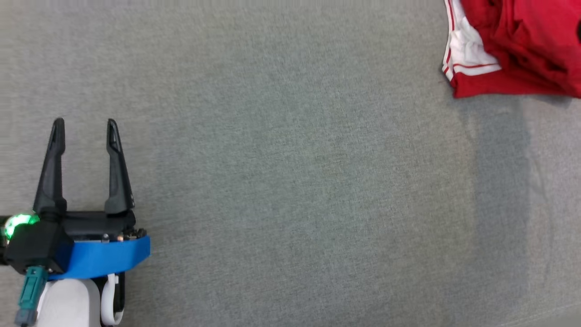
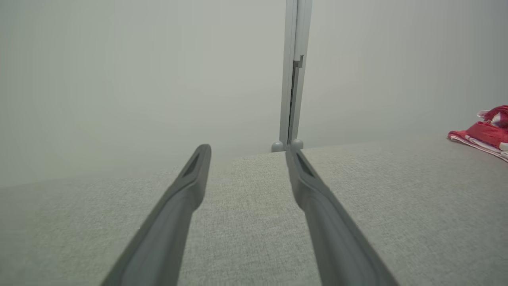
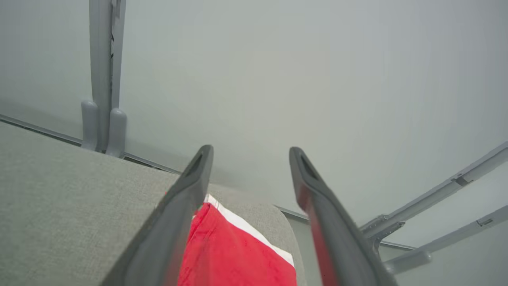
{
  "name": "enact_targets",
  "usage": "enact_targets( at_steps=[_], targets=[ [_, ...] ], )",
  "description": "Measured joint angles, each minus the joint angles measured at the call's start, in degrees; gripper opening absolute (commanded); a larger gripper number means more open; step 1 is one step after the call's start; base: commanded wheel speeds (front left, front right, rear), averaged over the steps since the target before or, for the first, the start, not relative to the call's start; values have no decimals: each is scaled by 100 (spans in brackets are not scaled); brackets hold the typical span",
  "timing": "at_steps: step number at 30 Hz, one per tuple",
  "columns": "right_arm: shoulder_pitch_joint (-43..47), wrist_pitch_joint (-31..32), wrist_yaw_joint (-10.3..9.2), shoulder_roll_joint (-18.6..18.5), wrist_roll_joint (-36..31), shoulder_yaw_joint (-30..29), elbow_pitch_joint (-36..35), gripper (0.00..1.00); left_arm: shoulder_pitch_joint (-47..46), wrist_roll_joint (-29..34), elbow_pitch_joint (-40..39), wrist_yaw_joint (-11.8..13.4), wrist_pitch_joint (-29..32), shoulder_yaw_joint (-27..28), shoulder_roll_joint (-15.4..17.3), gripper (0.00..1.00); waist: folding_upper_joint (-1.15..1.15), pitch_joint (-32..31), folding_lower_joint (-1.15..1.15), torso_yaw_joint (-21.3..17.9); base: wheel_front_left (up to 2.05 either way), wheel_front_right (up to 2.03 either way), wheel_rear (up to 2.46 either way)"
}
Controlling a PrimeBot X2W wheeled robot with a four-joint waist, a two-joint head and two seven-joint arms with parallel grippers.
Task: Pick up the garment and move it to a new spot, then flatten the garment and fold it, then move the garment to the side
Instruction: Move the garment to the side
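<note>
Garment [image 1: 535, 45] lies bunched at the worktop's [image 1: 290, 181] corner beneath the open, empty right claw [image 3: 250, 151]. Left claw [image 1: 85, 122] gapes empty, well apart.

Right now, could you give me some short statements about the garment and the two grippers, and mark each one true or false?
1. The red garment lies at the upper right of the head view. True.
2. The left gripper holds the garment. False: its jaws are open and empty, far from the garment.
3. The garment has white trim. True.
4. The garment lies in the middle of the grey cloth surface. False: it lies near a far corner of the surface.
5. In the right wrist view, the right gripper has its fingers apart, with the garment below them. True.
</note>
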Motion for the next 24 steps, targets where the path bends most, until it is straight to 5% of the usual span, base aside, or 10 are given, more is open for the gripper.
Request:
enact_targets(
  at_steps=[11, 24],
  targets=[
    [2480, -7, 0, 944, -578, -1566, -2274, 100, 580, -200, 531, 86, -42, 46, -172, 100, 0, -1100, -1, 334, 0, 0, 0],
    [4742, -7, -1, 1781, -781, -2346, -3420, 100, 961, -291, 979, 60, -43, 63, -282, 100, -1, -1926, 0, 708, 0, 0, 0]
  ],
)
